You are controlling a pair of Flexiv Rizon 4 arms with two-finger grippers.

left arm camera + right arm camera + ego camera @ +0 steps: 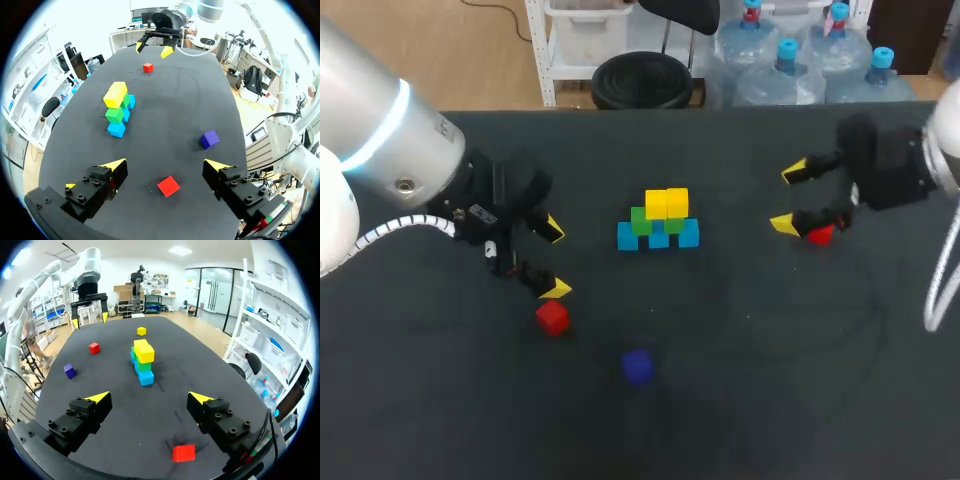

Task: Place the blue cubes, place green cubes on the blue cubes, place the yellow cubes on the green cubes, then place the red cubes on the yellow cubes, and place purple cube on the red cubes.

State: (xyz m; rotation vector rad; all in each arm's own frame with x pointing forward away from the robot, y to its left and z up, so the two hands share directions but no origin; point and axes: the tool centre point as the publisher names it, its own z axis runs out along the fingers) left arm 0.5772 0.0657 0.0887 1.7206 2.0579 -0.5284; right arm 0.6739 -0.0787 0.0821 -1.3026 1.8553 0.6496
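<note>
On the dark table [770, 380], the left gripper [555, 258] and the right gripper [788, 198] stand on opposite sides of the cube stack [658, 222], both with fingers released, holding nothing.

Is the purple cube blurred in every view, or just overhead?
Head view: the purple cube is a soft smear with no clear edges. Left wrist view: it shows crisp faces. Right wrist view: it is small but sharp.

The head camera looks down from above and behind, taking in only part of the table [740, 400]. The wrist cameras sit close behind the left gripper [166, 164] and the right gripper [149, 397], low over the table, facing each other. All views share the cube stack [658, 222] ahead of both.
</note>
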